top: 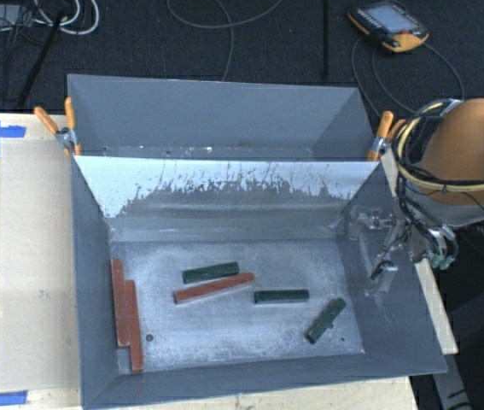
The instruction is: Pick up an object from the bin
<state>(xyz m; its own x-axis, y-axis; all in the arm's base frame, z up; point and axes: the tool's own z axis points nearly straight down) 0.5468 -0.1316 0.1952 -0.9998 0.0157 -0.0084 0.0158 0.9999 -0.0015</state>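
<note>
The gripper point(381, 267) hangs by the right wall of the bin point(224, 126), spread or pressed together one cannot tell, and the nearest thing, a dark green stick point(324, 320), lies flat just below-left, probably the easiest to grab.

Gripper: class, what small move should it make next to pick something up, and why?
Probably a short shift toward the tilted green bar, the nearest thing. The gripper hangs by the bin's right wall, over no object, and that bar lies by itself, touching nothing.
</note>
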